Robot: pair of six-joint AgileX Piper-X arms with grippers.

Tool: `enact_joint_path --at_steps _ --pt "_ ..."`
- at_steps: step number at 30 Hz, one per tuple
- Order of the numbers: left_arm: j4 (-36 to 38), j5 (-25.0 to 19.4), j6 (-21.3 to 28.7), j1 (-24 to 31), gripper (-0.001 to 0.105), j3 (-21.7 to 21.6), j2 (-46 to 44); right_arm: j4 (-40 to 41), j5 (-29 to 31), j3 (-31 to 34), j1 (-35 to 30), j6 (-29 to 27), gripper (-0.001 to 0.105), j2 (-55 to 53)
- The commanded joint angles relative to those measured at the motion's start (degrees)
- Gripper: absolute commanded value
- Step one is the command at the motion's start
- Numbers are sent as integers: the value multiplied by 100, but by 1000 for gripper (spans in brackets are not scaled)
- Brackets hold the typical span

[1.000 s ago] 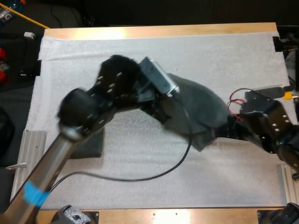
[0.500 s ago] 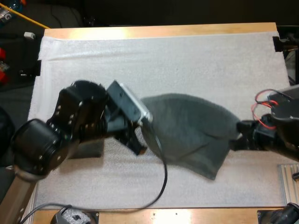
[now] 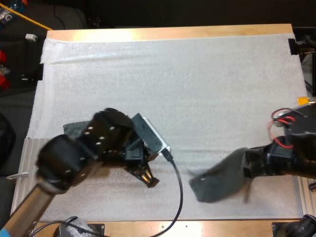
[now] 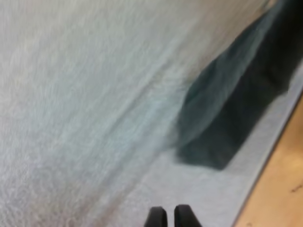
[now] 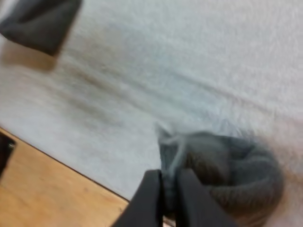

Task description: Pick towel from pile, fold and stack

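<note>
A dark grey-green towel (image 3: 217,180) hangs bunched above the white mat (image 3: 197,89) near the table's front right. My right gripper (image 3: 246,165) is shut on its right end. In the right wrist view the fingers (image 5: 163,196) pinch the rumpled towel (image 5: 227,172). My left gripper (image 3: 149,180) hovers high over the mat at front left, shut on nothing and well apart from the towel. The left wrist view shows its fingertips (image 4: 168,217) together, with the towel (image 4: 227,118) farther off by the wooden edge. A folded towel stack (image 3: 74,129) peeks out behind my left arm.
The table's wooden front edge (image 3: 197,227) runs along the front of the mat. A metal rail (image 3: 27,163) sits at the mat's left side. A dark blurred shape (image 5: 38,21) lies farther off in the right wrist view.
The towel has left my left gripper and been pulled toward the front right by my right gripper, bunching up. My left arm has swung down toward the front left.
</note>
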Motion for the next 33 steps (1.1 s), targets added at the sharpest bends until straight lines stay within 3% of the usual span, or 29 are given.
enact_joint_path --at_steps 1,8,13,17,22,29,33 --pt "-355 -59 -116 -2 0 146 14 -247 48 205 -16 -83 0 164" --pt "-1381 -60 3 -3 0 863 140 -549 285 693 -16 -71 0 497" --pt "-1755 -60 68 -3 0 1149 139 -234 1247 693 -16 -193 0 346" --pt "-1868 -16 182 -3 0 1241 139 -108 1642 693 -16 -365 0 332" --pt "-2101 736 281 -3 0 1406 154 -52 2039 846 -93 -451 0 332" --pt "-2373 1313 308 -3 0 1572 154 -469 2021 1626 -909 -622 0 332" --pt "-2389 1347 308 -3 7 1569 154 -826 1501 2035 -1540 -723 0 332"
